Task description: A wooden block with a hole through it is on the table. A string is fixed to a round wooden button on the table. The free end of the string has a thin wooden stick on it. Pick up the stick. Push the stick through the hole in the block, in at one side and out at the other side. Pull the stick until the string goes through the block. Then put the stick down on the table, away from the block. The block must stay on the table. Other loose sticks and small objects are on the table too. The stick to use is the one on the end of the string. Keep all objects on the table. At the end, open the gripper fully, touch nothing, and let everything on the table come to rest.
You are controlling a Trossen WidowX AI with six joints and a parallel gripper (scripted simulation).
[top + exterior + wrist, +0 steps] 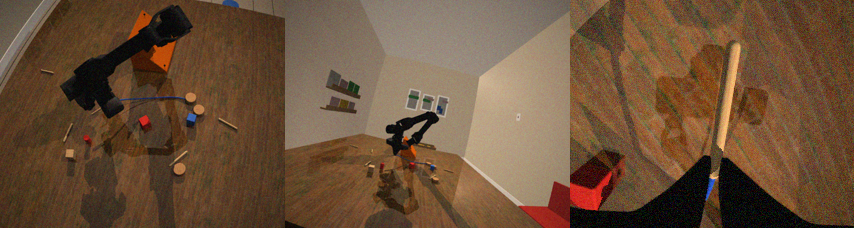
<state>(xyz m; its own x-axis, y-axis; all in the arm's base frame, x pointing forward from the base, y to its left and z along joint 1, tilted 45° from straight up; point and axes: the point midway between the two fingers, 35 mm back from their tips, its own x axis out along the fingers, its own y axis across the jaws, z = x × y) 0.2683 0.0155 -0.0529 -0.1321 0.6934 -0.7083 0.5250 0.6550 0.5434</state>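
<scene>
My gripper [395, 153] [715, 163] is shut on the wooden stick [95, 111] [729, 95] at its string end and holds it above the table. The stick points away from the fingers. In the top view the arm hides the fingertips. The blue string [154, 97] [409, 160] [710, 189] runs from the stick, raised off the table, to a round wooden button [191, 97] [428, 163]. A pale wooden block [70, 153] [371, 168] stands at the left in the top view, apart from the gripper; its hole cannot be made out.
A red cylinder [86, 138] [382, 166] stands near the block, and a loose stick [68, 132] lies behind it. A red cube [144, 121] [587, 194] is mid-table. A blue cube [191, 119], other buttons [199, 109] [179, 169] and loose sticks [227, 124] [178, 158] are at the right.
</scene>
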